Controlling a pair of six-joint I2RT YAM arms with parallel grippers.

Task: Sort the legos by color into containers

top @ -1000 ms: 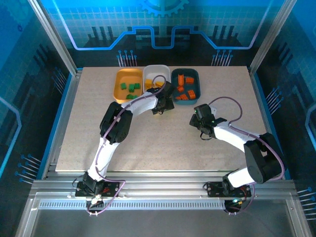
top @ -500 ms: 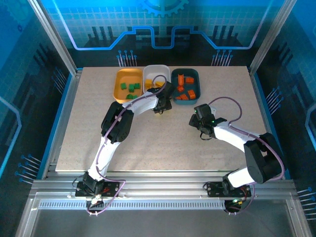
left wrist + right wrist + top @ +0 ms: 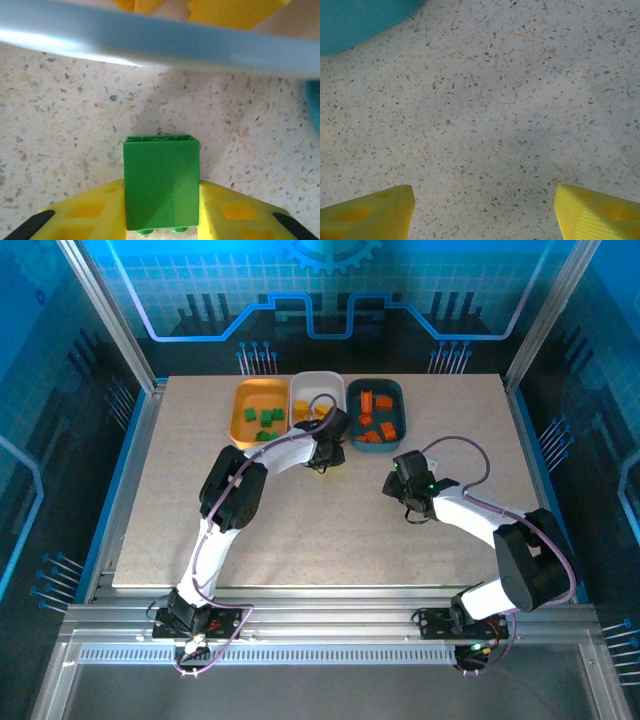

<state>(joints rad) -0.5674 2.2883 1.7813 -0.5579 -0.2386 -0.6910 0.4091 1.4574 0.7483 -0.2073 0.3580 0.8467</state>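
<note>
- Legos (image 3: 268,418) in the top view: green ones lie in the orange tray (image 3: 240,405), yellow in the white tray (image 3: 318,379), orange-red in the teal tray (image 3: 399,405). The left gripper (image 3: 322,458) is just before the white tray.
- Left wrist view: one green lego (image 3: 161,182) stands between the jaws, which are closed against its two sides. The white tray rim is ahead.
- Right wrist view: the right gripper (image 3: 485,200) has its jaws wide apart, with only bare table (image 3: 495,100) between them. The teal tray is ahead, to the left.

The left end effector (image 3: 161,215) clamps a green lego (image 3: 161,180) between its yellow fingers (image 3: 85,212). Beyond the lego lie the white tray's rim (image 3: 150,45) and, farther still, yellow legos (image 3: 235,10).
</note>
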